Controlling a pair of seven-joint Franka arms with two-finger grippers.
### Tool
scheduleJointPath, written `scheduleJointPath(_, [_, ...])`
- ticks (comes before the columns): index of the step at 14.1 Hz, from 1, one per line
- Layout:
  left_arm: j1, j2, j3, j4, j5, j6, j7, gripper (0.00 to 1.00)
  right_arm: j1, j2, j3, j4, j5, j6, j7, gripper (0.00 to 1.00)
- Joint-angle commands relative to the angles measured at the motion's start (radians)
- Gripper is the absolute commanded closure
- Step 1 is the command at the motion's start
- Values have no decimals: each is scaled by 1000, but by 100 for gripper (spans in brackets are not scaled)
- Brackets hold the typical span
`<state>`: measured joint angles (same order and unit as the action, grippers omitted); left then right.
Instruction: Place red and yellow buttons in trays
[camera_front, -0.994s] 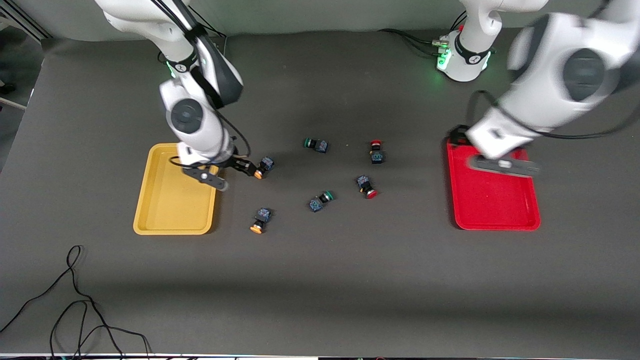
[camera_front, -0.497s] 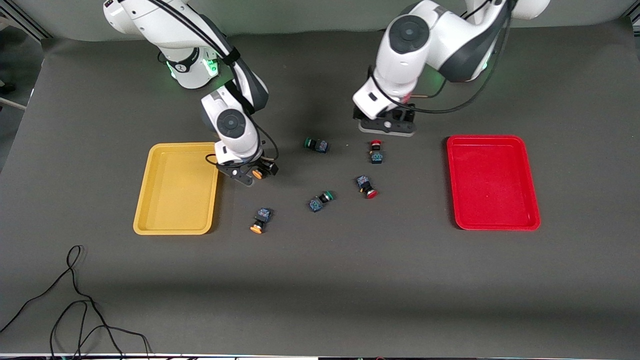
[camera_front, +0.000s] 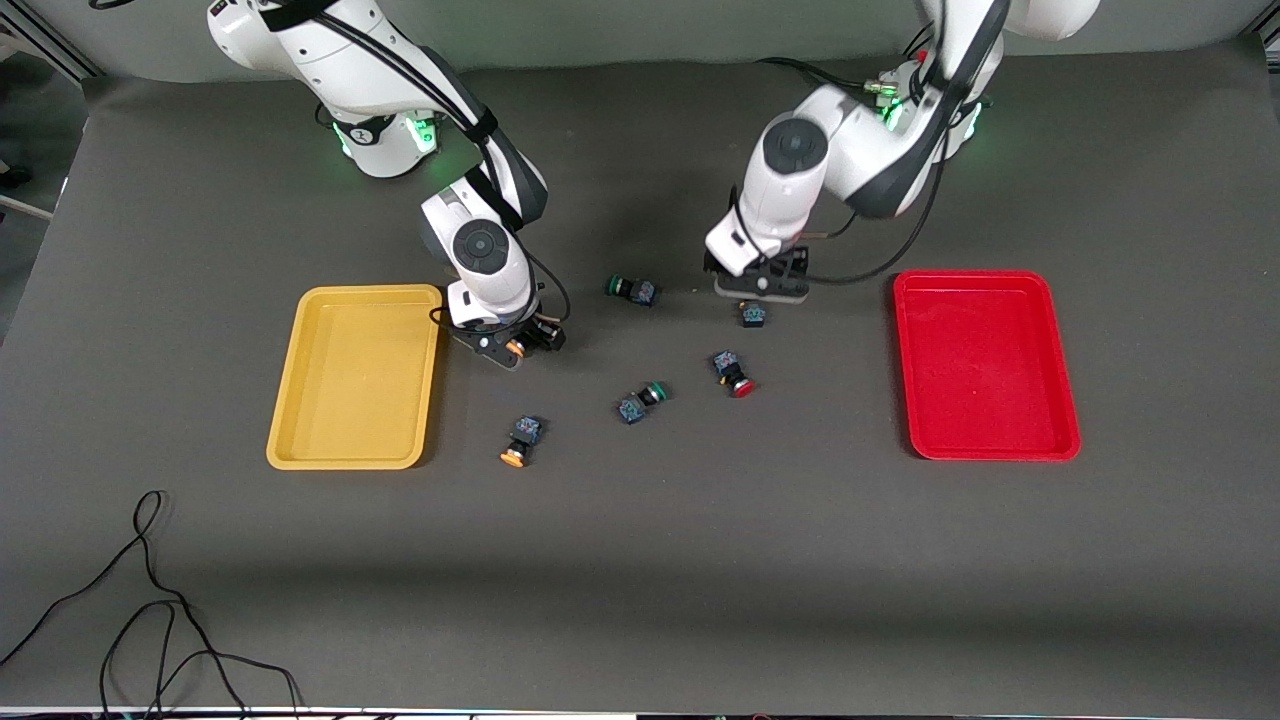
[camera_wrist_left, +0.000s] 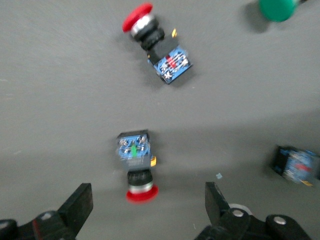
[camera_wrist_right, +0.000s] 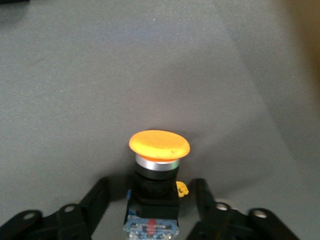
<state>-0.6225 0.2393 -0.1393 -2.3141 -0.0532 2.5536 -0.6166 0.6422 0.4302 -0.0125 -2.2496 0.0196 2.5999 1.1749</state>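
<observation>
My right gripper is open and low on the table, its fingers on either side of a yellow-capped button, beside the yellow tray. In the right wrist view the fingers stand apart from that button. My left gripper is wide open well above a red-capped button, which lies between the open fingers in the left wrist view. A second red button and a second yellow button lie loose. The red tray holds nothing.
Two green-capped switches lie on the table, one between the two grippers, one nearer the front camera. A black cable lies at the front corner toward the right arm's end.
My left arm swung from over the red tray to the red button and came down. My right gripper moved from beside the yellow tray's edge onto the yellow button, fingers straddling it.
</observation>
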Motion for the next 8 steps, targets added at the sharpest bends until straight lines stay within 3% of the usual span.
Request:
scheduleJointPath(1, [-17,103,17,19,24,65,-29,0,5,-25,-7,-4,-1,-12,28,76])
scheduleJointPath(4, [-11,120,21,21,24,65,-32,2,-15,-92,-15,-4,-1,-84,11,85])
scheduleJointPath(5, [-11,133,21,24,23,65,-46,16,-35,-128,-15,-4,-1,-124,9,85])
scheduleJointPath(6, [-11,139,21,28,23,65,-63,42,-56,-172,-15,-2,-1,-182,2,85])
scheduleJointPath(8, [-6,140,23,33,23,60,-66,77,-139,-276,-35,-4,-1,-324,-93,85])
